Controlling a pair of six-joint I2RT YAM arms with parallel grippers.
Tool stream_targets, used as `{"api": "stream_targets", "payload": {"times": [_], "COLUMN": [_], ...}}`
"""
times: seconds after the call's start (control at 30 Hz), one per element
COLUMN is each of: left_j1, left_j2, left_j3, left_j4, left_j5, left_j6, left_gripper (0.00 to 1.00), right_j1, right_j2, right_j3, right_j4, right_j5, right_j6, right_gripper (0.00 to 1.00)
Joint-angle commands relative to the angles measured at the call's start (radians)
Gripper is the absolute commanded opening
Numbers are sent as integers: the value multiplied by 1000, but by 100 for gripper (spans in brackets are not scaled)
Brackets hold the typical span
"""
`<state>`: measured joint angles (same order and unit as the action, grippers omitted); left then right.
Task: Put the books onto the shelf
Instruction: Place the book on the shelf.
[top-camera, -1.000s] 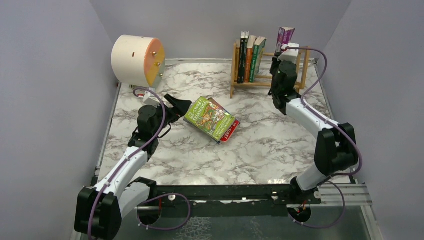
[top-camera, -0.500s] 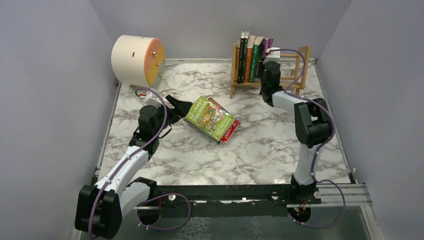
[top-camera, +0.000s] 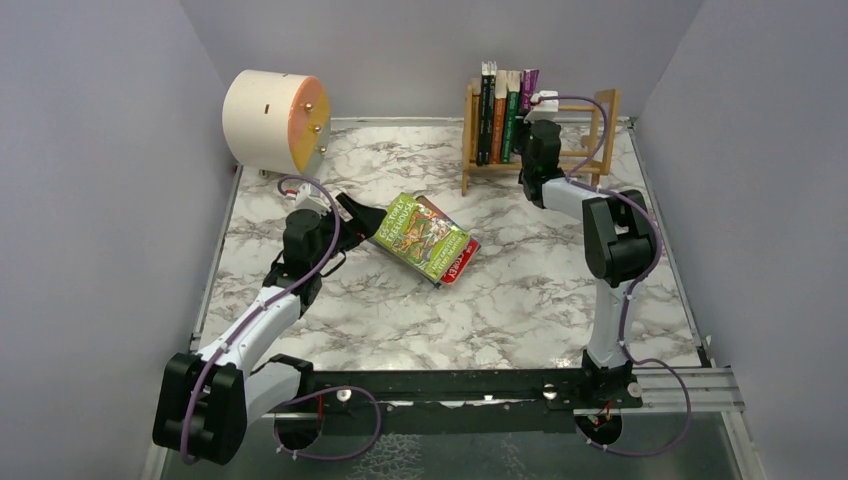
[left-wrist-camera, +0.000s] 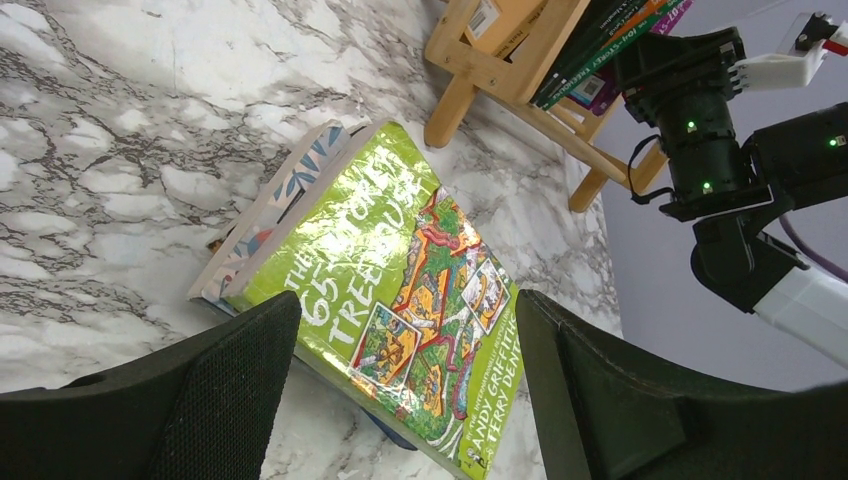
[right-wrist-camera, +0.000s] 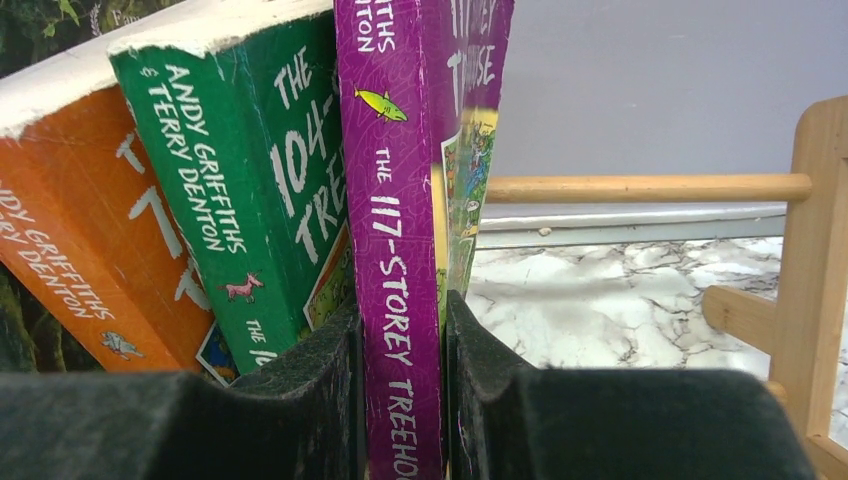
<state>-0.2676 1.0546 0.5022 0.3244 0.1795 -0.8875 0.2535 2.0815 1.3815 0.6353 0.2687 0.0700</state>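
The right gripper (right-wrist-camera: 400, 322) is closed tight on a purple book (right-wrist-camera: 400, 200). The book stands upright in the shelf (right-wrist-camera: 650, 187), at the open end of the row. Its spine says "THE 117-STOREY TREEHO", and the rest is cut off by the bottom edge of the picture.

Next to it in the shelf leans a green book (right-wrist-camera: 250, 190). That one says "ANDY GRIFFITHS & TERRY DENTON" and "THE 104-". Then comes an orange book (right-wrist-camera: 90, 230) with the same names, partly cut off. Two dark books come next, toward the far end of the shelf.

In front of the shelf, toward the left arm, a light green book (left-wrist-camera: 370, 230) lies flat on the marble table (top-camera: 540, 290). Its cover says "THE 65-" and "TREE", with the same two names along the bottom. A red book (top-camera: 458, 266) peeks out from under it.

The left gripper (left-wrist-camera: 405, 310) is open wide, with the light green book showing between its fingers. I cannot tell if they touch it.
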Motion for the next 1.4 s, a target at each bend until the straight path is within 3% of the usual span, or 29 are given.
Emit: {"api": "stream_targets", "payload": {"times": [0.0, 0.3, 0.47, 0.67, 0.8, 1.1, 1.37], "left_j1": [5, 6, 5, 5, 5, 6, 6], "left_j2": [-1, -2, 0, 0, 1, -9, -1], "left_j3": [-10, -26, -29, -34, -45, -58, -58], "left_j4": [33, 39, 41, 46, 59, 62, 64], "left_j5": [18, 16, 15, 17, 18, 23, 21], "left_j6": [16, 16, 17, 14, 9, 7, 8], "left_gripper": [72, 72, 72, 72, 72, 72, 71], "right_j1": [6, 6, 6, 5, 7, 24, 24], "right_j2": [-16, 52, 36, -16, -20, -40, 31], "right_j3": [-43, 32, 11, -62, -113, -306, -154], "right_j4": [195, 86, 69, 100, 130, 488, 303], "right_j5": [-111, -127, -131, -122, -101, 4, -43], "right_j6": [33, 17, 48, 64, 75, 13, 6], "right_gripper": [1, 1, 16, 19, 1, 1, 1]}}
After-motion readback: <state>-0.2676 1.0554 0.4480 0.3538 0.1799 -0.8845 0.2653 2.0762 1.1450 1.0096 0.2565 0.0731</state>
